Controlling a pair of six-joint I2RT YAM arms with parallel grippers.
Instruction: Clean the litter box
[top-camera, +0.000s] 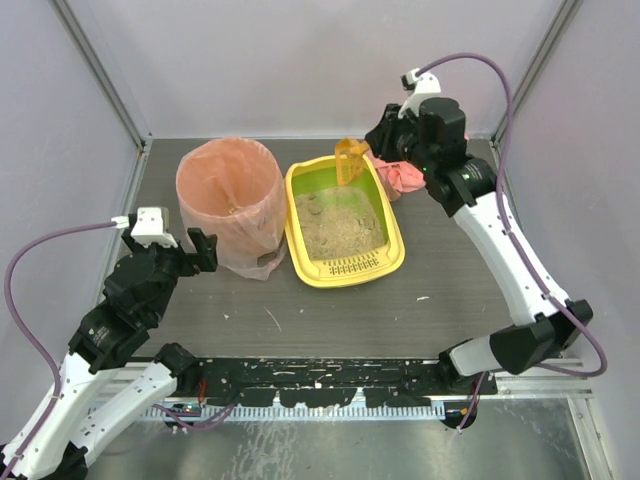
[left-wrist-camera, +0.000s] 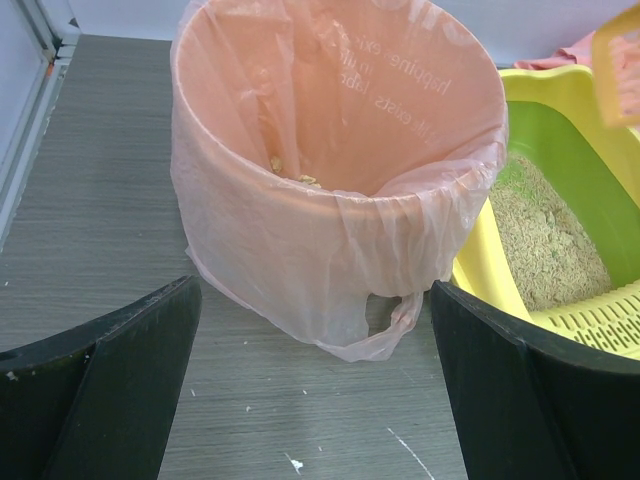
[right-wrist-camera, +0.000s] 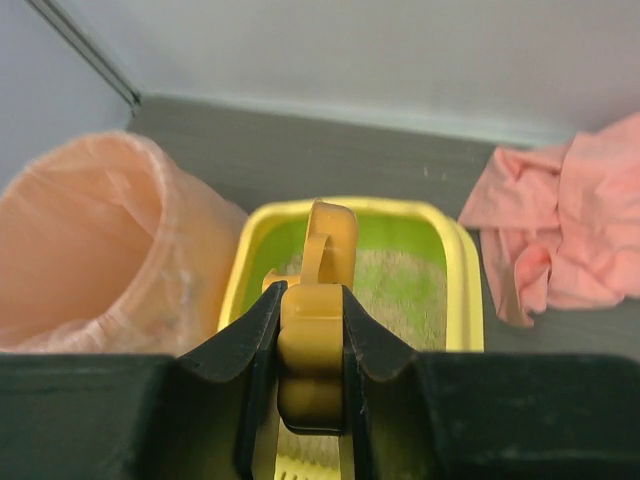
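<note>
While round bin (top-camera: 230, 200) lined with pink bag stands left of centre on table (top-camera: 450, 290), crumpled pink cloth (top-camera: 404, 178) lies right, by litter box's far corner.
Bin: few pale clumps (left-wrist-camera: 300, 178) at bottom.
Litter box (top-camera: 392, 243): mid-table, just beside bin, holding beige litter (top-camera: 340, 228); slotted rim at near end.
Left gripper (top-camera: 197, 254): spread wide, empty, near bin.
Right gripper (right-wrist-camera: 311, 300): clamped on orange scoop (top-camera: 351, 160) handle, scoop upright over box's far end.

The top external camera looks down from high behind the robot over the whole tabletop (top-camera: 450, 290). The left wrist camera faces the pink-lined bin (left-wrist-camera: 330, 200) closely; the right wrist camera sights low along its end effector (right-wrist-camera: 312, 320). All three share the litter box (top-camera: 352, 267).
</note>
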